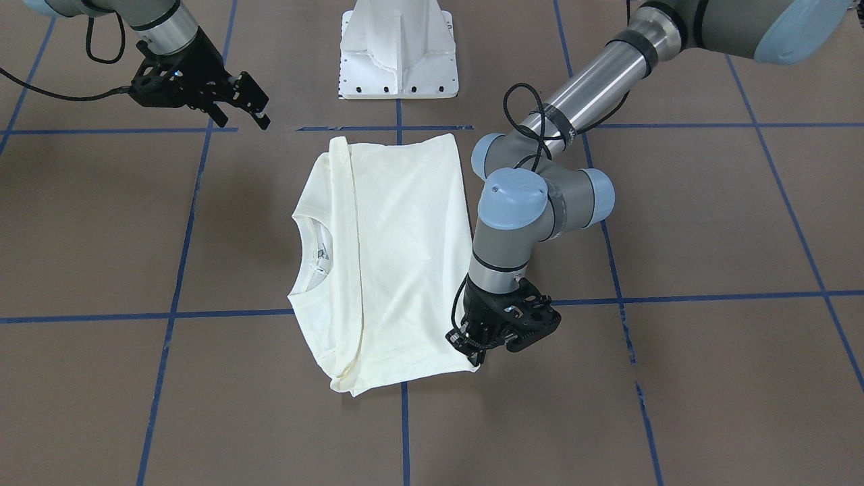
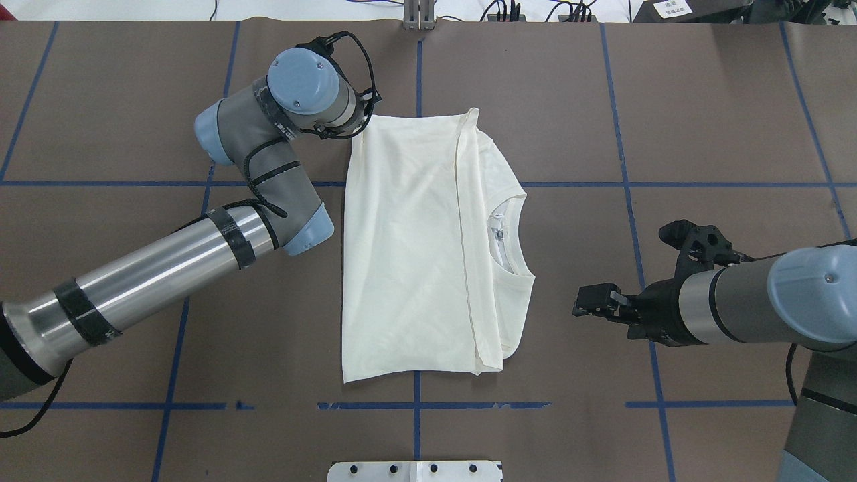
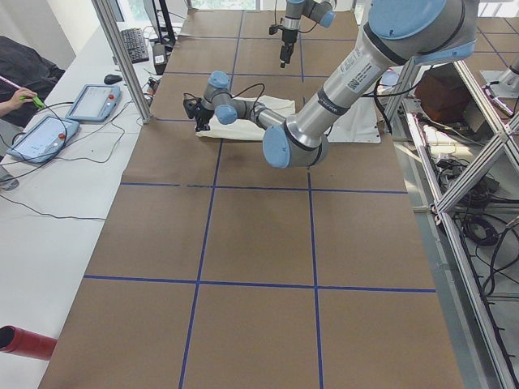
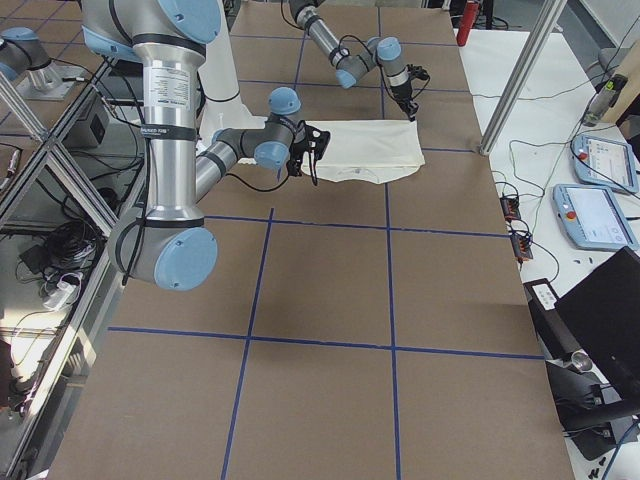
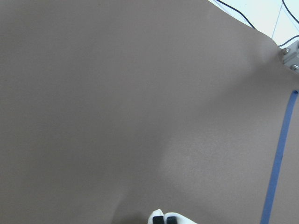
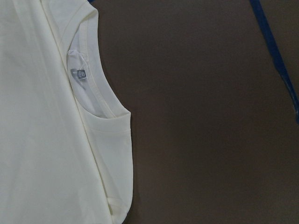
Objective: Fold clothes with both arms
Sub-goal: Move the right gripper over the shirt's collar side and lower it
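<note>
On table [image 1: 709, 223], folded T-shirt [image 1: 405, 256], left gripper [image 1: 470, 345] pinching corner

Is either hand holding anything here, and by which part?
The left hand pinches the T-shirt at its far corner on the robot's left. The right hand is open and empty.

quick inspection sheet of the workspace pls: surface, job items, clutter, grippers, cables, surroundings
Surface: brown paper-covered table with a blue tape grid, flat.
Job's things: cream-white T-shirt, folded to a rectangle, plain side up, ribbed neck and label showing on the robot's right.
Clutter: nothing seen.
Grippers: black left gripper shut on the shirt's far left corner; black right gripper open, off the shirt.
Cables: black cable loop hangs at the grey-and-silver left arm.
Surroundings: white pedestal base; grey teach pendants on a white side desk; a person's hand.
</note>
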You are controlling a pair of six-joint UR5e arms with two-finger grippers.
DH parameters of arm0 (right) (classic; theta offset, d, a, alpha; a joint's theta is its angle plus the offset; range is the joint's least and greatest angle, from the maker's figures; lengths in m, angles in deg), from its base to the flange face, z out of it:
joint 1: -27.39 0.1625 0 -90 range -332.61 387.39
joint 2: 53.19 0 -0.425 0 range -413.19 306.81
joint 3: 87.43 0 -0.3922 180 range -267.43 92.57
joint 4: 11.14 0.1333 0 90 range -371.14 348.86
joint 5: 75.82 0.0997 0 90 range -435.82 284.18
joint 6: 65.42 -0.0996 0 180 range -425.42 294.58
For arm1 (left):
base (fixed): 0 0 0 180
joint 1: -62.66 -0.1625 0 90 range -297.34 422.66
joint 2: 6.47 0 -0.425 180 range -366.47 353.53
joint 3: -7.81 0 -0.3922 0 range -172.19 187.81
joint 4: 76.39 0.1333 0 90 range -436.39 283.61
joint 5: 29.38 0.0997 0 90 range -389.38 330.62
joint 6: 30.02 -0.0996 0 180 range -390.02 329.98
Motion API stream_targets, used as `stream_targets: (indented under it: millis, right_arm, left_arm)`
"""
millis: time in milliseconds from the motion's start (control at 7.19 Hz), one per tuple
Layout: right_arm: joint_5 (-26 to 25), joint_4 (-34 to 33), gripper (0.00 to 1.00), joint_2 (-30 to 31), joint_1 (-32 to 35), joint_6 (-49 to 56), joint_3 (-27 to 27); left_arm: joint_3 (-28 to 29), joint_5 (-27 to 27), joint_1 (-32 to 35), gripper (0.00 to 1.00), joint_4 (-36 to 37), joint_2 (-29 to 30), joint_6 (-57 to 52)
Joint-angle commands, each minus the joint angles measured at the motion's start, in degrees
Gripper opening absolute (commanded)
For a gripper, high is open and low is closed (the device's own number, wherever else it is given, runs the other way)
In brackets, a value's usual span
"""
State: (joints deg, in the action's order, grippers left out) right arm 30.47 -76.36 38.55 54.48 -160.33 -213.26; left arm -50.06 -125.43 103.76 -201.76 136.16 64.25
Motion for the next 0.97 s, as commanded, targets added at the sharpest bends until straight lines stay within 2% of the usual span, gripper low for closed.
stream_targets:
  millis: [0,139,417,556,834]
  right_arm:
    - [-0.1,-0.1,1.00,-0.3,-0.2,0.0,0.4]
    - [-0.1,-0.2,1.00,-1.1,-0.3,0.0,0.9]
    - [0.1,-0.9,1.00,-5.8,1.2,0.4,4.5]
    - [0.3,-2.0,1.00,-7.8,1.7,0.8,6.3]
    - [-0.1,-13.6,1.00,-16.4,1.1,5.0,8.2]
  left_arm:
    - [0.9,0.2,0.0,0.56,-0.9,0.2,-0.4]
    - [0.8,0.9,0.1,1.00,-0.8,0.2,-4.1]
    - [-0.8,-0.9,2.0,1.00,0.9,-0.1,-5.8]
    - [-5.1,-4.2,2.5,1.00,4.2,-1.7,-8.2]
    - [-24.4,-5.6,2.6,1.00,16.4,-11.2,-14.8]
